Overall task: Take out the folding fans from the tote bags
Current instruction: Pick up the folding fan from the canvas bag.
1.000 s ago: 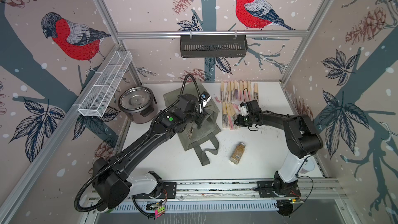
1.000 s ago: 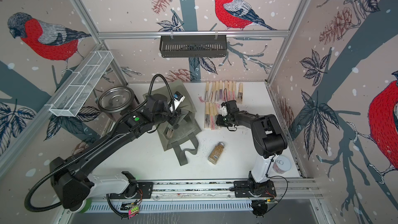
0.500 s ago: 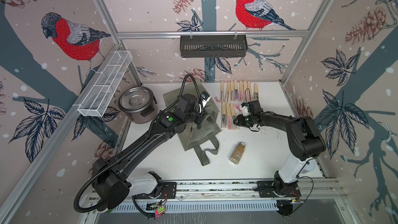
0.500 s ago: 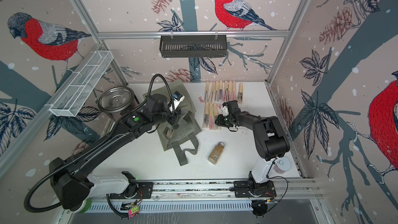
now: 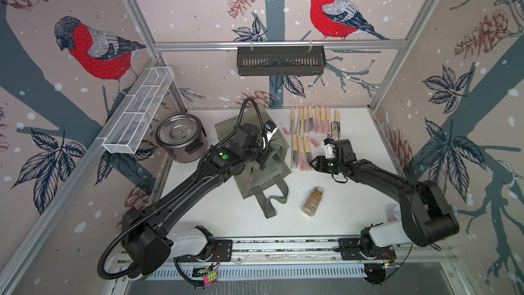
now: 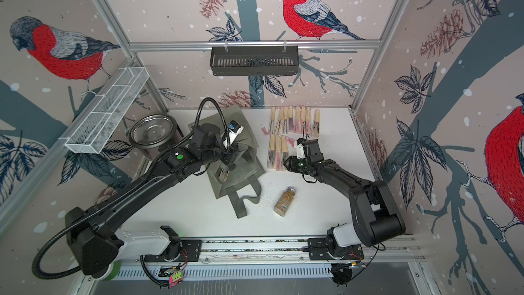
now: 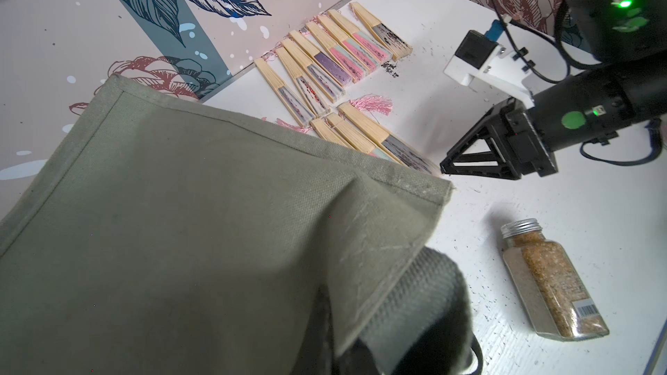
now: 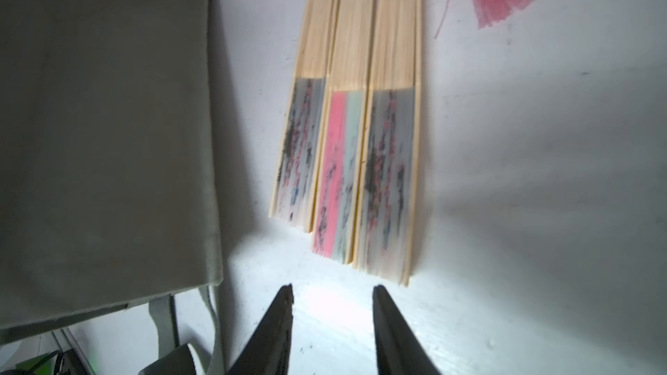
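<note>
The left tool (image 5: 262, 162) is pressed together on tote bag (image 5: 276, 170) fabric; the right tool (image 8: 332, 292) is spread and empty, just beside three folding fans (image 8: 386, 174).

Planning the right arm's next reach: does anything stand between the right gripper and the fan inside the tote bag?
Yes. The side wall of the tote bag lies between the right gripper and the fan; its mouth opens at the strap side.

Top views overhead, looking down; wrist cams close, share fans (image 7: 325, 63).
</note>
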Robot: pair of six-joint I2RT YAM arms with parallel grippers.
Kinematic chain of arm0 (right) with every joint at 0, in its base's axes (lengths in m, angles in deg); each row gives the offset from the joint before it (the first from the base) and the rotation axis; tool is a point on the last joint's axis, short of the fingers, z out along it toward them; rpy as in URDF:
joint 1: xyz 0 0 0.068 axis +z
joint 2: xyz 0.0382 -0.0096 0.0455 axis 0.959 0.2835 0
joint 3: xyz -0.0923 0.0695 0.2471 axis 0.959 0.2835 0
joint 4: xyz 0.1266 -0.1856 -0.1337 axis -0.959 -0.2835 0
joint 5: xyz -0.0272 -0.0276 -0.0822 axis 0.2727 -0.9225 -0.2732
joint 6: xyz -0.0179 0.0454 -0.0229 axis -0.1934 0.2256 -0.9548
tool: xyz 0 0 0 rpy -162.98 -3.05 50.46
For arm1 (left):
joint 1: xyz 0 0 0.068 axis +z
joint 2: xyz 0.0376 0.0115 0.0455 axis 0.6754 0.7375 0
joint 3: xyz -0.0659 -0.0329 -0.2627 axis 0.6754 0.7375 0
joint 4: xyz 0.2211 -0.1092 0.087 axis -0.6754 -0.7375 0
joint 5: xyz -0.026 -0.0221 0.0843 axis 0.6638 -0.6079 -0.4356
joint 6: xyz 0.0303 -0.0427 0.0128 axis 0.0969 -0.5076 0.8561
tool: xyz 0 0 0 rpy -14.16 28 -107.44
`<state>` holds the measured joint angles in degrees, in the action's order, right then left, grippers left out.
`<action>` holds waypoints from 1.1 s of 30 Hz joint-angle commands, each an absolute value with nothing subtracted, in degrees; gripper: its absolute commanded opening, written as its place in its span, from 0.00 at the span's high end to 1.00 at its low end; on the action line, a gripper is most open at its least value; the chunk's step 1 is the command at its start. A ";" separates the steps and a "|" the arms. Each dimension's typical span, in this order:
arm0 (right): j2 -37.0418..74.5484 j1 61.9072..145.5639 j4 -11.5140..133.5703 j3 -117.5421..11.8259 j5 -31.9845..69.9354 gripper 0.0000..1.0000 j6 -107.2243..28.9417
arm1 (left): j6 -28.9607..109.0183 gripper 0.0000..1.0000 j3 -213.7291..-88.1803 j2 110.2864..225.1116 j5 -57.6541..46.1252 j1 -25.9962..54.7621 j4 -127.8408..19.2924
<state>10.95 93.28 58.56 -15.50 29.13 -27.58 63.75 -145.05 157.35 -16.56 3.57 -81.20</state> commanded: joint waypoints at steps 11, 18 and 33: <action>-5.73 122.93 77.79 -3.33 14.98 0.62 -5.54 | 64.19 1.00 -145.35 157.28 -16.24 3.31 -79.70; 2.00 135.06 88.76 -4.40 8.88 0.63 2.31 | 64.10 1.00 -145.22 156.87 -16.68 3.29 -79.49; 25.52 137.95 95.16 -16.71 6.98 0.64 11.81 | 64.19 1.00 -145.17 156.50 -16.96 3.30 -79.47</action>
<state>23.05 137.72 92.70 -15.20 7.95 9.32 63.71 -145.05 156.76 -16.74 3.46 -81.20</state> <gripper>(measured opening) 0.357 0.057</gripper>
